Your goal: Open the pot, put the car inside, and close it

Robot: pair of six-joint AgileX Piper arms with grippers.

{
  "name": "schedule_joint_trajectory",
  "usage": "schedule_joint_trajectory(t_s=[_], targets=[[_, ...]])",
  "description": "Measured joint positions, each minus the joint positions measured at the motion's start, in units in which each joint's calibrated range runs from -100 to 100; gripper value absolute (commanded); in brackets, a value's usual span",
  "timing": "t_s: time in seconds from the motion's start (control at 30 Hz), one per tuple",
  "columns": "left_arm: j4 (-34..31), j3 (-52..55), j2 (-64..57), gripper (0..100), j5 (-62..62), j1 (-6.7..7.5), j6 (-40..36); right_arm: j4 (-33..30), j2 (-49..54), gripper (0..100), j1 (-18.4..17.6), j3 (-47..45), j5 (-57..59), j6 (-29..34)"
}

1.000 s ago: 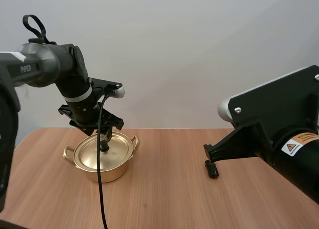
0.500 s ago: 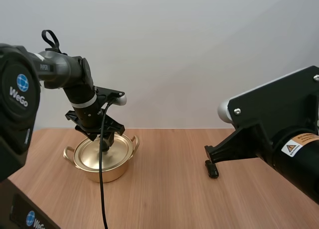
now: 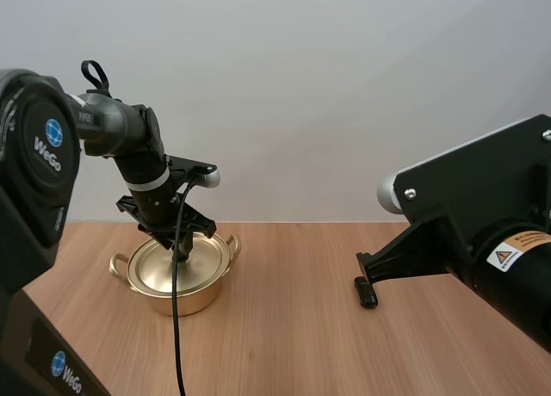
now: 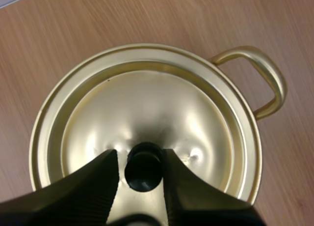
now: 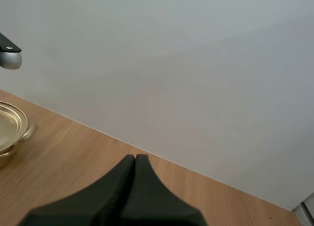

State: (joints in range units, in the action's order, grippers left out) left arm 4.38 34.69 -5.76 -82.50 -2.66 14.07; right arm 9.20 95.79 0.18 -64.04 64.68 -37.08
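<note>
A golden pot (image 3: 176, 284) with two loop handles stands on the left of the wooden table, its lid (image 3: 178, 260) seated on it. My left gripper (image 3: 180, 246) comes down from above onto the lid's centre. Seen from the left wrist, the black knob (image 4: 143, 166) sits between the two fingers (image 4: 100, 184), which press in on both its sides over the lid (image 4: 147, 108). My right gripper (image 3: 368, 293) hangs high over the table at the right, shut on nothing. Its fingers form one dark wedge (image 5: 135, 159), and the pot's rim (image 5: 10, 123) lies far off beyond it.
Bare wooden table (image 3: 284, 344) spreads between the pot and my right gripper. A pale wall stands behind the table's far edge. The right arm's large black body (image 3: 491, 232) fills the near right.
My left arm's upper links have swung forward and right while its gripper came down to the lid's knob. The pot, lid and right arm have not moved.
</note>
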Motion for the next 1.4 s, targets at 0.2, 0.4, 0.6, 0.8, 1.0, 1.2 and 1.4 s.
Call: schedule_joint_trajectory(t_s=[0.2,0.4,0.6,0.8,1.0,1.2,1.4], targets=[[-0.27,0.0,0.0,0,-0.92,0.0,0.57,0.0,0.0,0,0.0,0.0,0.0,0.0],[-0.4,-1.77,-2.02,0,-1.85,0.0,0.57,0.0,0.0,0,0.0,0.0,0.0,0.0],[4.05,-8.87,-8.9,0,-2.34,0.0,0.57,0.0,0.0,0,0.0,0.0,0.0,0.0],[11.99,-18.1,-19.98,0,4.27,0.0,1.03,0.0,-0.07,0,0.0,-1.11,1.12,0.0],[14.16,-26.68,-30.53,0,10.2,0.0,1.03,0.1,-4.39,0,0.0,-7.36,-1.02,-0.14],[14.25,-28.43,-34.66,0,1.08,0.0,-0.15,0.4,-14.38,0,0.61,-10.31,-7.78,-2.5],[14.25,-28.43,-37.21,0,-0.62,0.0,-0.16,0.93,-25.94,0,0.61,-2.86,-5.76,-1.71]])
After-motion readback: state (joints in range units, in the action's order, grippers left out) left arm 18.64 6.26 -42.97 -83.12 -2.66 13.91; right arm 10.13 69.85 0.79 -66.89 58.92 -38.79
